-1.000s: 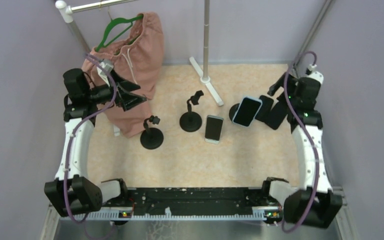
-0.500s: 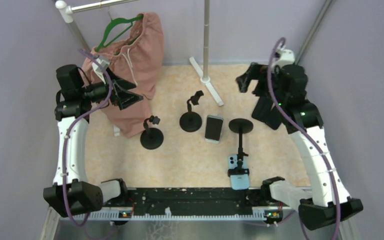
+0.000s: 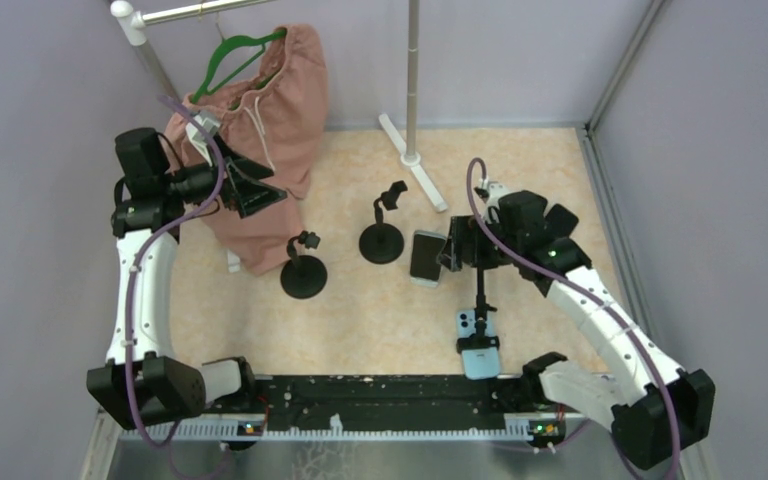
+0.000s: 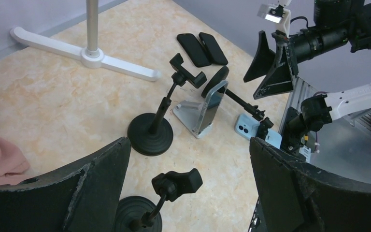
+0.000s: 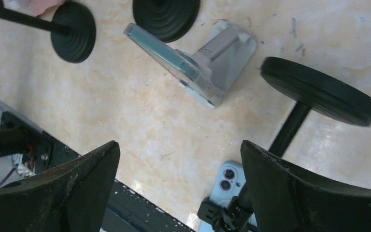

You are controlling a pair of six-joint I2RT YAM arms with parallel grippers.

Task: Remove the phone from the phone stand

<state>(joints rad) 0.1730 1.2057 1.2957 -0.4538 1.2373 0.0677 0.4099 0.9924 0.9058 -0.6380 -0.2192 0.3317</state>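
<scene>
Flat on its side, head toward near edge: phone stand (image 3: 480,288) — blue phone (image 3: 478,352) clamped in it; right gripper (image 5: 177,145) wide, empty, over stand base; left gripper (image 3: 256,190) wide, empty — far left.

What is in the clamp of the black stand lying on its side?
A light blue phone, back and camera lenses up. The clamp covers a strip of it, and its screen faces down, hidden.

Readable markings (text, labels, brands, numbers, signs): none legible in any view.
Item: phone (image 3: 480,362), light blue, back side facing up. Any logo or print on it is too small to make out.
</scene>
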